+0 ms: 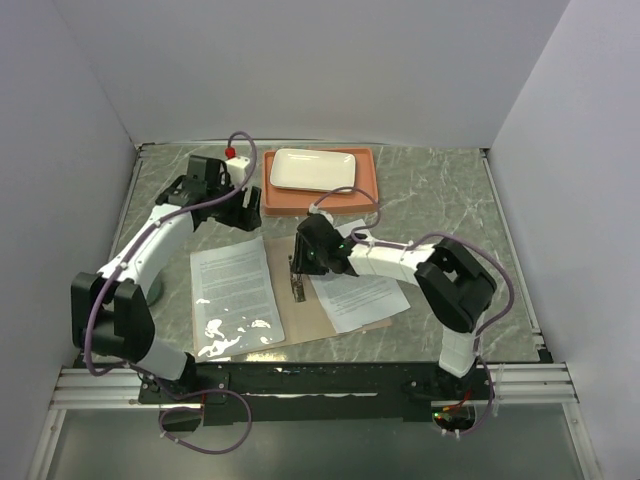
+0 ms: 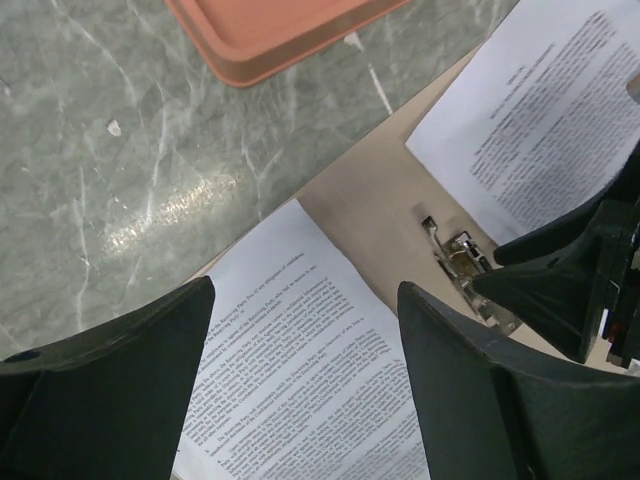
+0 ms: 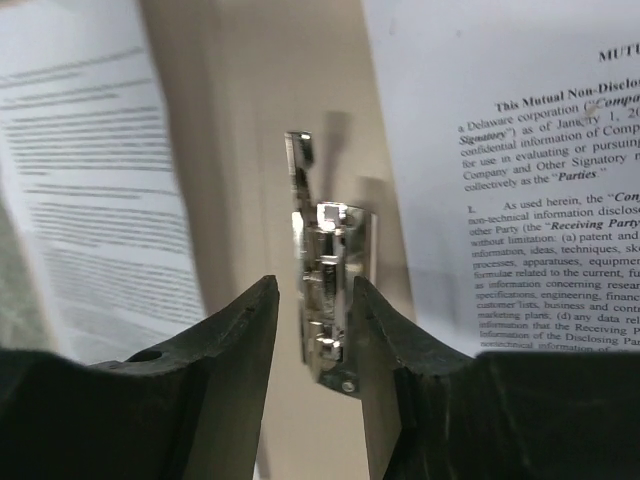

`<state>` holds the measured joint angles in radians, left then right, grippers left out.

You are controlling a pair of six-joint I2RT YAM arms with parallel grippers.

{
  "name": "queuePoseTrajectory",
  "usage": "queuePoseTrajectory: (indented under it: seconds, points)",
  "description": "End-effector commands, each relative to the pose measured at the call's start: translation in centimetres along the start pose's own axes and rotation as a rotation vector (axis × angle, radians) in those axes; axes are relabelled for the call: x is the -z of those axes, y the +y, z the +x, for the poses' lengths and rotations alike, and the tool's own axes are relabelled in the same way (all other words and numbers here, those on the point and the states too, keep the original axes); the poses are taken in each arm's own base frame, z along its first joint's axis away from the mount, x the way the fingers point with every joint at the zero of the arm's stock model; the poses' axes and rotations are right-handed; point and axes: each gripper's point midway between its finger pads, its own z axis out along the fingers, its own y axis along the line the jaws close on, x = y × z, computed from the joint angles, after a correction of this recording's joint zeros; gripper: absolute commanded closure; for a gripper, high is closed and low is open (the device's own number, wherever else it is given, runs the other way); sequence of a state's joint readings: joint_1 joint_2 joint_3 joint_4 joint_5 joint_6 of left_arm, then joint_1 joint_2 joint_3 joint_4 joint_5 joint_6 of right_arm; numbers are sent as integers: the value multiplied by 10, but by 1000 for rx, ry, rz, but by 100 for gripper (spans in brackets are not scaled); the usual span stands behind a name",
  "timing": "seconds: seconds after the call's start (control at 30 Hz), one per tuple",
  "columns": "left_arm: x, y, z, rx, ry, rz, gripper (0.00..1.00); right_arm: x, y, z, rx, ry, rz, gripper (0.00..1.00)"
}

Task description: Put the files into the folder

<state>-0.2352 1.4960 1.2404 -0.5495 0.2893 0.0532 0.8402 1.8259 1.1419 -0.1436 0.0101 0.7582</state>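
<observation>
The tan folder (image 1: 312,312) lies open on the marble table. One printed sheet (image 1: 233,275) rests on its left half, whose lower part shines with clear plastic. A second sheet (image 1: 362,298) lies on its right half. The metal clip (image 1: 298,290) sits on the spine between them. My right gripper (image 3: 315,290) hangs just above the clip (image 3: 325,250), jaws apart on either side of it, with a gap at the left finger. My left gripper (image 2: 305,300) hovers open over the top of the left sheet (image 2: 300,380), holding nothing. The folder (image 2: 365,200) and clip (image 2: 462,262) show beside it.
An orange tray (image 1: 370,192) with a white rectangular plate (image 1: 312,168) stands at the back, just behind the folder; its corner (image 2: 270,40) is close to my left gripper (image 1: 243,208). White walls enclose the table on three sides.
</observation>
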Motion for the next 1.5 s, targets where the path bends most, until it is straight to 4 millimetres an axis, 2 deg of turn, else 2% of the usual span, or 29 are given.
queuePoseTrajectory:
  seconds: [0.0,0.17,0.23,0.33,0.47,0.67,0.9,1.17,1.27,1.47]
  points:
    - [-29,10,10,-26,28,8,20,0,-6,4,74,16,98,56]
    - [-61,16,6,-13,43,46,22,1,-4,5,114,18,123,56]
    - [-67,17,-2,-16,33,55,23,0,-4,4,127,17,133,56]
    - [-76,16,1,0,59,72,24,-1,-5,2,145,18,163,56]
    - [-70,9,0,2,46,97,24,-6,-5,3,157,33,194,56]
    - [-58,3,4,-5,42,115,24,-15,-19,15,150,85,263,61]
    - [-53,-4,4,-7,41,141,25,-4,-31,11,87,46,331,78]
    - [-45,-21,2,-29,34,173,26,11,-54,17,15,13,417,83]
    - [-42,-28,3,-39,38,183,26,12,-54,19,15,13,393,82]
    - [-34,-41,6,-37,42,210,26,16,-43,12,53,28,361,60]
